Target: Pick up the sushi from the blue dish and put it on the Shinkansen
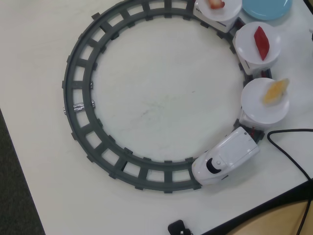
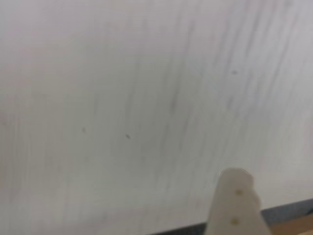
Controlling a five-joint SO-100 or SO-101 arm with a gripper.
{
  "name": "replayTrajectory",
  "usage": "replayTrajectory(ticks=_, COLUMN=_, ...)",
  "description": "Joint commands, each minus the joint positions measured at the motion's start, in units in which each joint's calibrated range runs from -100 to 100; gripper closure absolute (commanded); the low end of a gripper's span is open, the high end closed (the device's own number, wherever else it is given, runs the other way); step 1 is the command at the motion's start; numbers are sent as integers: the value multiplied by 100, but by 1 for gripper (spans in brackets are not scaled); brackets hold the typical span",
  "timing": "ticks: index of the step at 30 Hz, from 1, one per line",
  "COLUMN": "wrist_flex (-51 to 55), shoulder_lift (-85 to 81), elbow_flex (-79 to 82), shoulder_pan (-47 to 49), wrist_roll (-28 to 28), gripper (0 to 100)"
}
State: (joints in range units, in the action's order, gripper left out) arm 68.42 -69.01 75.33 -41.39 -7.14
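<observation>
The white Shinkansen stands on the dark grey circular track at the lower right of the overhead view. Behind it are three cars topped with white plates. The nearest plate carries a yellow sushi, the middle plate a red sushi, and the far plate a reddish sushi cut off by the top edge. The blue dish shows partly at the top right; its visible part is bare. My gripper shows only in the blurred wrist view, its white fingertips close together over bare white table, holding nothing.
A black cable runs over the table to the right of the train. A small black object lies at the front edge. The table's left edge runs diagonally beside dark floor.
</observation>
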Motion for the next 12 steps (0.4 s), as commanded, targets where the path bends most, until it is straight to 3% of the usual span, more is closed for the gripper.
replayTrajectory(ticks=1, wrist_flex=-102, shoulder_lift=-1195, elbow_flex=798, shoulder_pan=-271, wrist_roll=16, gripper=65)
replayTrajectory(ticks=7, wrist_flex=480, shoulder_lift=-2990, elbow_flex=1758, shoulder_pan=-376, wrist_roll=11, gripper=65)
replayTrajectory(ticks=12, wrist_flex=522, shoulder_lift=-2890, elbow_flex=1731, shoulder_pan=-368, wrist_roll=16, gripper=65)
